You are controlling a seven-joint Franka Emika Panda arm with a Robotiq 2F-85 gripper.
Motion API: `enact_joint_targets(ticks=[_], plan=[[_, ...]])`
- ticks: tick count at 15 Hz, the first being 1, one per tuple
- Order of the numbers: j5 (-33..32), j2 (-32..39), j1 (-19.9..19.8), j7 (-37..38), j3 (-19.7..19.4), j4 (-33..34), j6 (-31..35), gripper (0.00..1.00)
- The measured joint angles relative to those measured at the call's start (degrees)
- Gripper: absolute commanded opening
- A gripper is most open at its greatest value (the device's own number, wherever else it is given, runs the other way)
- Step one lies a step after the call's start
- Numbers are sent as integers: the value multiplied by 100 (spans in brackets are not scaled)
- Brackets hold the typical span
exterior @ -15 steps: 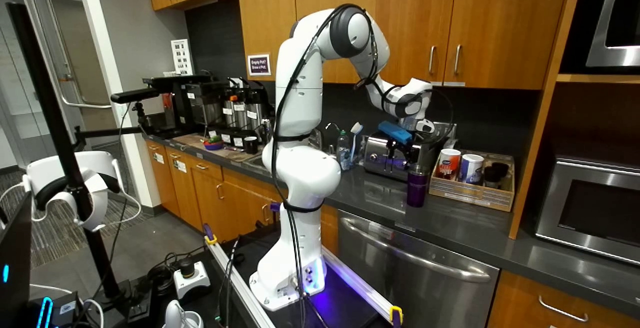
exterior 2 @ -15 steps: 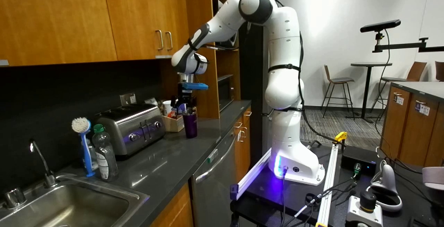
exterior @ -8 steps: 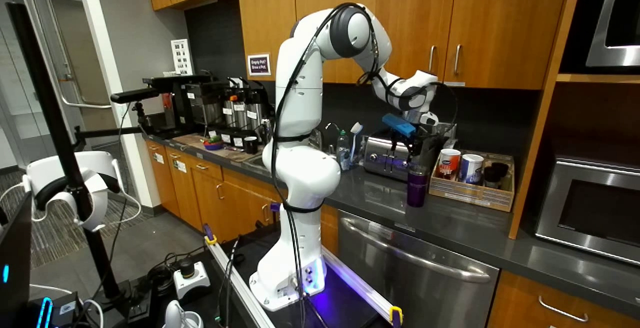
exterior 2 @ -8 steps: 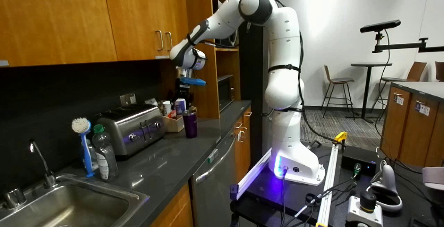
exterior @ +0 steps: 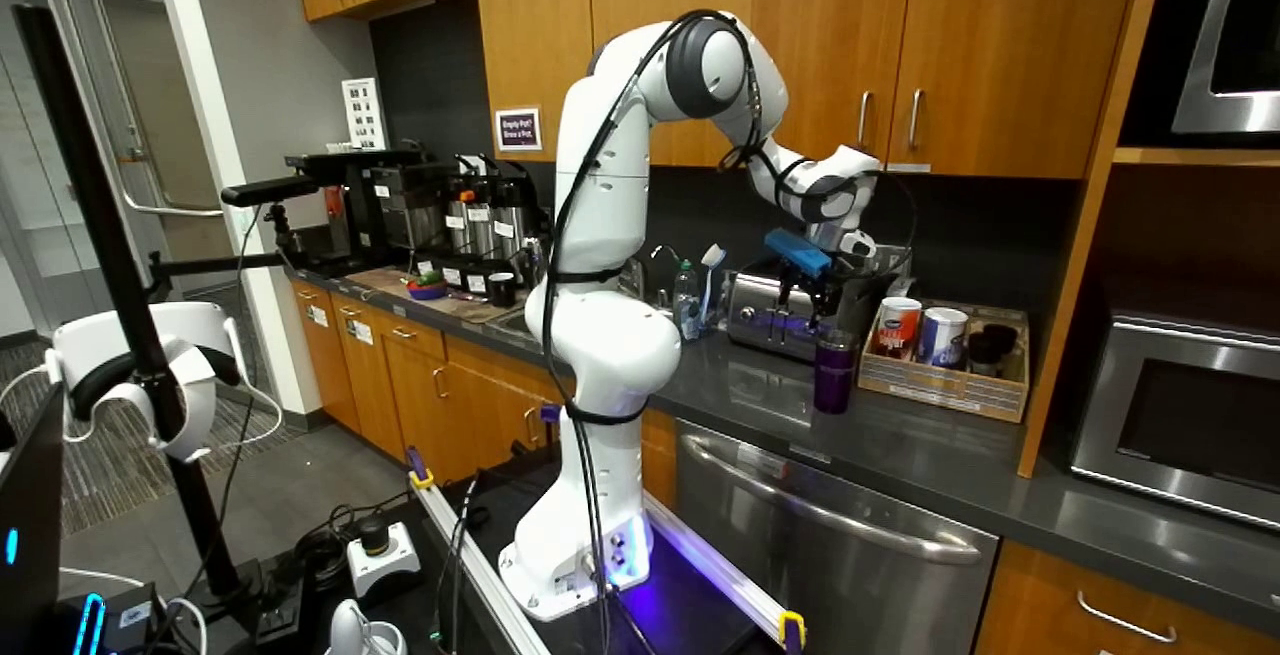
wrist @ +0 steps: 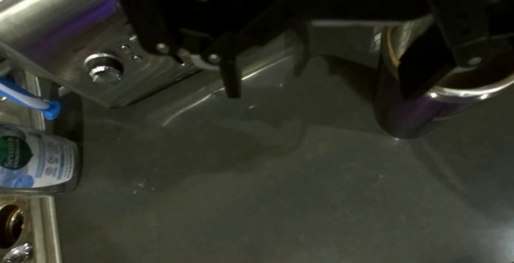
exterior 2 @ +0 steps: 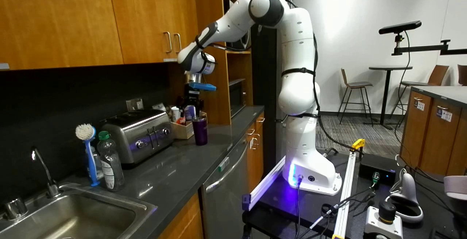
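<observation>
Wrist view: gripper (wrist: 321, 86) enters from the top of frame, jaws spread wide, nothing held. Right-of-frame jaw overlaps the shiny rim of the open purple tumbler (wrist: 403, 112), upright at upper right on the dark grey countertop (wrist: 261, 206); cannot tell whether they touch. Stainless-steel toaster (wrist: 64, 40) at upper left; dish-soap bottle (wrist: 44, 160) at left edge, blue brush handle (wrist: 24, 94) just beyond it. Both exterior views: gripper near the tumbler's top, depth between them unclear. Wood-grain box (exterior: 935, 393) holding a red-and-white canister (exterior: 897, 325) lies just right of the tumbler in an exterior view. Step in hand, as judged: lining up on the tumbler, no grasp yet. Next move appears to call for a small sideways correction, clearing the rim before any lowering or closing.
</observation>
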Motion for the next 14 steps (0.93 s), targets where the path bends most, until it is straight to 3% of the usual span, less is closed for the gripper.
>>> enact_joint_targets(ticks=[6,14], plan=[[433,361,-210,-294,-23,574,-651,100],[322,507,-264,-283,-70,728,-544,100]])
